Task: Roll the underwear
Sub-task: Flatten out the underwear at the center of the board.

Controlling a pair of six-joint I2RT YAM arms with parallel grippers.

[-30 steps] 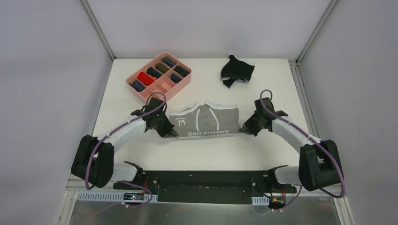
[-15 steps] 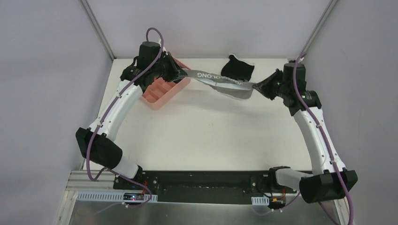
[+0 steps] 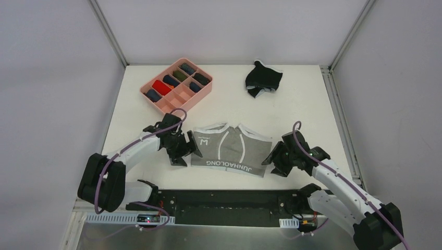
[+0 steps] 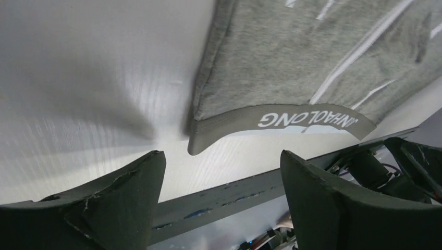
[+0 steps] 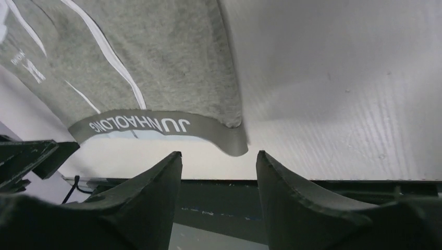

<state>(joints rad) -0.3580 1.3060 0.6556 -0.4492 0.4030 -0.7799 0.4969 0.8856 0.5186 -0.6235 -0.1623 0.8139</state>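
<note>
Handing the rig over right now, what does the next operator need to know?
Left claw: open, empty, at one waistband corner of the grey briefs.
Right claw: open, empty, at the other corner.
The grey briefs lie flat on the table, waistband toward the arms; black briefs crumpled at the far edge, right of the pink tray.
Done: grey pair laid flat. To do: roll both pairs.

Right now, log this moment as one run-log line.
state: grey underwear flat, unrolled | left gripper: open, clear of cloth | right gripper: open, clear of cloth | black underwear: far, crumpled
</note>
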